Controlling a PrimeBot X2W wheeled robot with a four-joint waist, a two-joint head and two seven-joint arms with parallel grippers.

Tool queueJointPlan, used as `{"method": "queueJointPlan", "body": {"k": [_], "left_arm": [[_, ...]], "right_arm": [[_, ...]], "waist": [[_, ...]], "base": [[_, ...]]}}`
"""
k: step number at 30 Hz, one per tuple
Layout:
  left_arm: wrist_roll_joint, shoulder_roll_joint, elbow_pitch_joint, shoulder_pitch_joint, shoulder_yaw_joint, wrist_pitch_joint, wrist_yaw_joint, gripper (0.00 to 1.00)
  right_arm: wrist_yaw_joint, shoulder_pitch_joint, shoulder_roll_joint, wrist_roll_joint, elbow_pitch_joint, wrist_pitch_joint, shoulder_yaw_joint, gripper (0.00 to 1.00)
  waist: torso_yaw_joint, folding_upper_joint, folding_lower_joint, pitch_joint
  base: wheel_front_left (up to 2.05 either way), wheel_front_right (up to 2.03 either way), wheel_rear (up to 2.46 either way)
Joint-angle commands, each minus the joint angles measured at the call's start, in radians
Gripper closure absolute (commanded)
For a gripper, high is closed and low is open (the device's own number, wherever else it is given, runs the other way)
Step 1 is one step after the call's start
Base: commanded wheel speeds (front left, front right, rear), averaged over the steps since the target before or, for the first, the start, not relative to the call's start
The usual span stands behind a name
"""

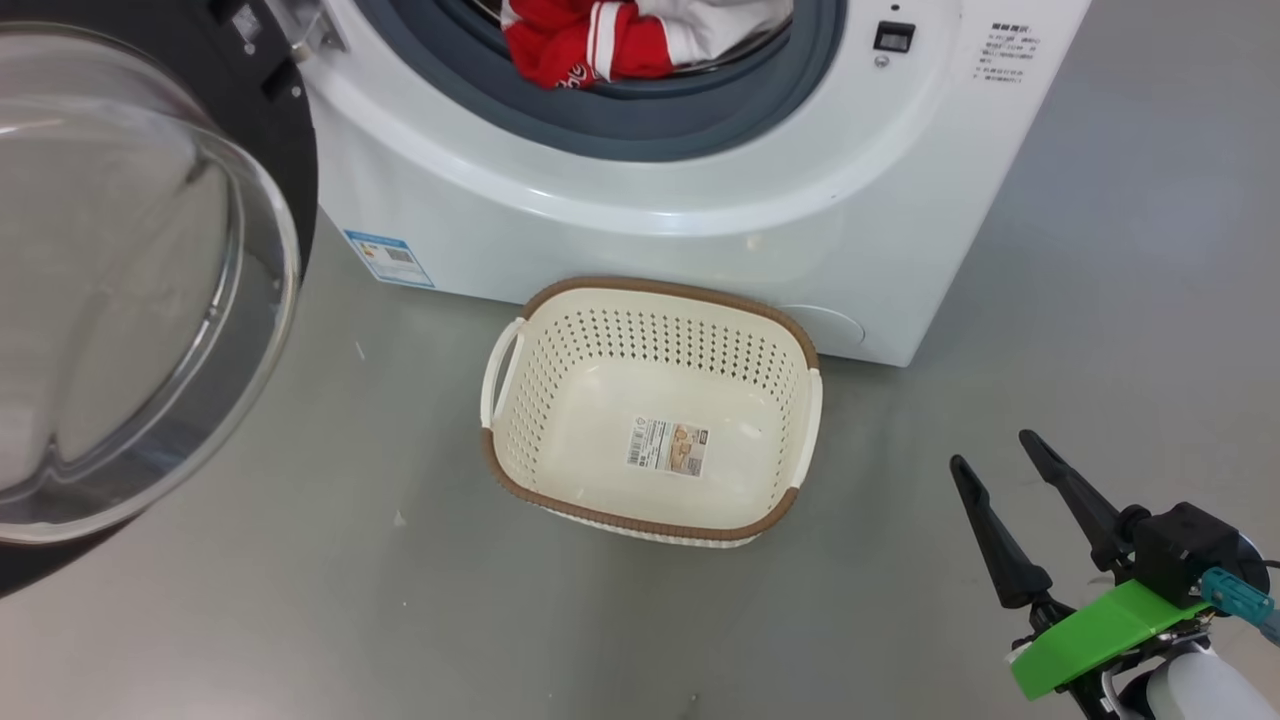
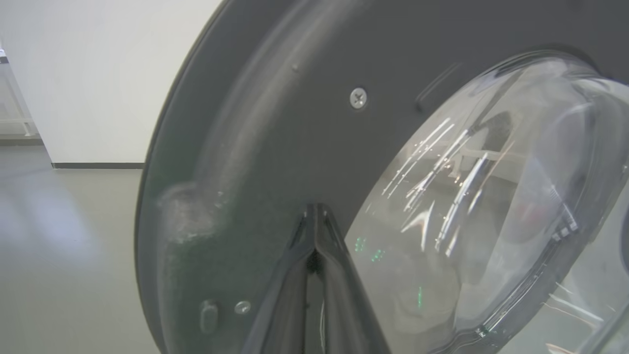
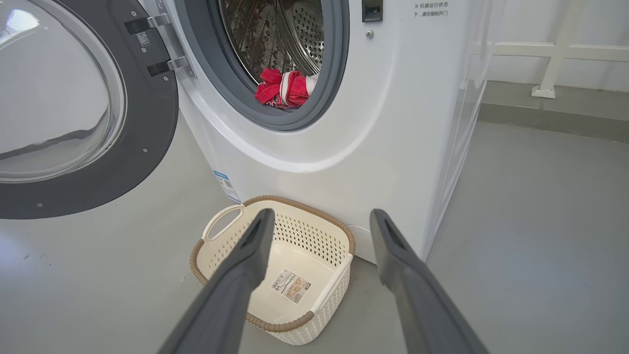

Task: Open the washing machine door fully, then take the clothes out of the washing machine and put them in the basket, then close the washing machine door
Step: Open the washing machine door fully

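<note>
Red clothes wait in the washing machine, the basket empty, the washing machine door swung open; left gripper pinched shut at its rim, right gripper splayed, holding nothing.

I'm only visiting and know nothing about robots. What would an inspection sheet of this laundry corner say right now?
Surface: grey floor, smooth and slightly glossy.
Job's things: washing machine door swung open; red and white clothes in the drum of the washing machine; basket on the floor before the machine, holding just a label sticker.
Clutter: a few pale specks on the floor.
Grippers: left gripper shut, tips at the door's dark rim; right gripper open, holding nothing, to the right of the basket.
Cables: teal plug at the right wrist.
Surroundings: white wall; white railing behind the machine.
</note>
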Motion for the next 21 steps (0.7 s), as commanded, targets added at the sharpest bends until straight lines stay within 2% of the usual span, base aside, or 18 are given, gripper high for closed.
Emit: {"method": "queueJointPlan", "body": {"k": [1, 11, 21], "left_arm": [[0.012, 0.076, -0.008, -0.026, 0.039, -0.005, -0.004, 1.00], [0.052, 0.090, 0.052, -0.066, 0.071, -0.005, -0.030, 1.00], [0.077, 0.044, 0.048, -0.018, 0.034, -0.005, -0.061, 1.00]], "right_arm": [[0.006, -0.029, -0.020, -0.006, -0.027, -0.009, 0.017, 0.00], [0.006, -0.033, -0.016, -0.008, -0.023, -0.009, 0.017, 0.00], [0.006, -0.013, -0.006, -0.007, -0.015, -0.009, 0.017, 0.00]], "waist": [[-0.005, 0.0000, 0.0000, 0.014], [-0.005, 0.0000, 0.0000, 0.017], [0.011, 0.0000, 0.0000, -0.037]], "base": [[0.00, 0.00, 0.00], [0.00, 0.00, 0.00], [0.00, 0.00, 0.00]]}}
